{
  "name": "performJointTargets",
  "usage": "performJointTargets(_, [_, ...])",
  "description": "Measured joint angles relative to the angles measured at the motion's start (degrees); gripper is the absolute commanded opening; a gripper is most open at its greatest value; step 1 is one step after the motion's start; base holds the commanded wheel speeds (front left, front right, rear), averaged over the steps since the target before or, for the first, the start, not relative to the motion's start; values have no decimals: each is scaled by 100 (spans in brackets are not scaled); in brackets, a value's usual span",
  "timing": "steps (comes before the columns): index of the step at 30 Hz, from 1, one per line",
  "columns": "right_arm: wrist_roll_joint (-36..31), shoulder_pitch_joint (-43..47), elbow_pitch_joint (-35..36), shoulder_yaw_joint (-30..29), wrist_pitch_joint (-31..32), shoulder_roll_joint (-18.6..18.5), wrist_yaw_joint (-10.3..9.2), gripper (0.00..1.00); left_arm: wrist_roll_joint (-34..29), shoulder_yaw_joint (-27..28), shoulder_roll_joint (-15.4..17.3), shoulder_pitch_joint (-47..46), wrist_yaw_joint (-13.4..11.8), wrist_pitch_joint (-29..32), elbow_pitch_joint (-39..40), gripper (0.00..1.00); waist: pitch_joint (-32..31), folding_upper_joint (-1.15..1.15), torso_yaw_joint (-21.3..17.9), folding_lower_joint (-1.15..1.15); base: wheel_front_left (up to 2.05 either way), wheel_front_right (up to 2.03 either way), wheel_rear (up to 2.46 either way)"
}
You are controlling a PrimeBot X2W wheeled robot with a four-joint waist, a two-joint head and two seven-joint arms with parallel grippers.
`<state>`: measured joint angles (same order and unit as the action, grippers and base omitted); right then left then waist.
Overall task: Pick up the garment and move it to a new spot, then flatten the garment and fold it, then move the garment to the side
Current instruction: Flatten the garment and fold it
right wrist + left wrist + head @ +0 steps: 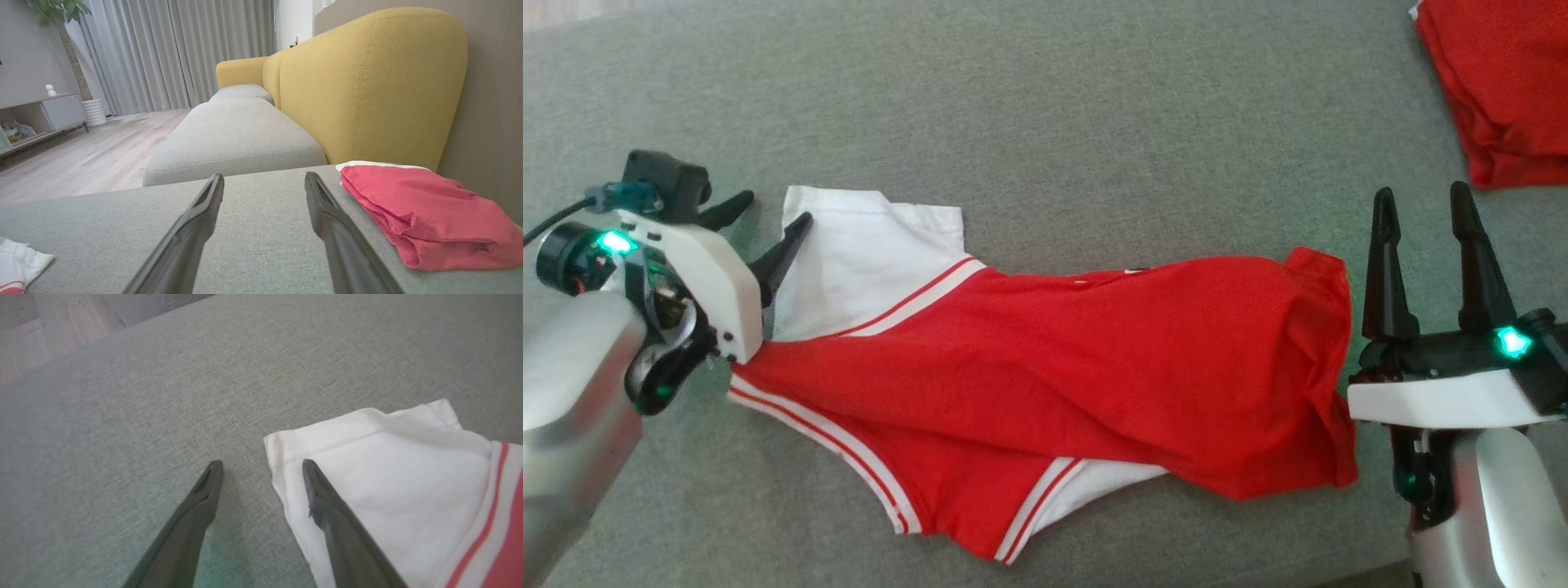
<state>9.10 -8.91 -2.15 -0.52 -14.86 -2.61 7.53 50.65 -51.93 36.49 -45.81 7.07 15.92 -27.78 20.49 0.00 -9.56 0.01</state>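
The left end effector has two long, tapered black fingers on a white shell with a glowing green light. Behind it sit a black camera block, a blue-plugged cable and a silver forearm. The right end effector is built alike.

Home, living room: yellow sofa, grey seat cushions, long curtains, potted tree, low cabinet, wood floor.
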Motion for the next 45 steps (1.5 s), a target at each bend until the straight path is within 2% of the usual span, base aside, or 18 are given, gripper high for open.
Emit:
performJointTargets(9, [291,-21,-45,-36,-1,0,0,100,-32,-230,-21,-307,8,12,-165,100,188,0,-106,0,0,0,0])
performJointTargets(10, [291,-35,-45,-30,0,0,0,100,-31,-260,-22,-326,8,13,-167,89,201,0,-114,0,0,0,0])
performJointTargets(11, [289,-60,-45,-23,-1,0,0,100,-19,-288,-20,-336,8,13,-163,49,211,0,-121,0,0,0,0])
performJointTargets(12, [266,-98,-45,-16,0,0,0,100,36,-344,-16,-340,8,16,-145,30,218,0,-128,0,0,0,0])
performJointTargets(13, [244,-130,-44,-13,0,0,0,100,104,-386,-12,-350,8,42,-109,0,223,0,-133,0,0,0,0])
performJointTargets(17, [216,-153,-43,-16,0,0,0,100,307,-579,62,-380,8,71,89,0,221,0,-138,0,0,0,0])
performJointTargets(20, [134,-151,-43,-44,0,0,0,100,218,-730,165,-456,8,-108,143,0,200,0,-117,0,0,0,0])
performJointTargets(23, [75,-148,-91,-166,0,0,0,100,-174,-762,275,-557,48,-637,64,0,172,0,-74,0,0,0,0])
performJointTargets(27, [-54,-137,-286,-283,0,0,0,100,-658,-613,353,-1017,-122,-1452,-136,0,144,0,2,0,0,0,0])
performJointTargets(29, [-79,-137,-381,-279,0,0,0,100,-737,-512,371,-1263,-187,-1667,-191,0,133,0,31,0,0,0,0])
performJointTargets(34, [-123,-136,-831,40,0,-85,0,100,-786,-512,375,-1410,-174,-1753,-305,0,137,0,108,0,0,0,0])
performJointTargets(41, [292,-148,-1489,727,-1,-612,0,100,-787,-591,353,-1406,-100,-1751,-335,0,191,0,232,0,0,0,0])
performJointTargets(45, [468,-323,-1645,778,0,-822,0,100,-787,-646,324,-1405,-96,-1753,-335,0,206,0,285,0,0,0,0])
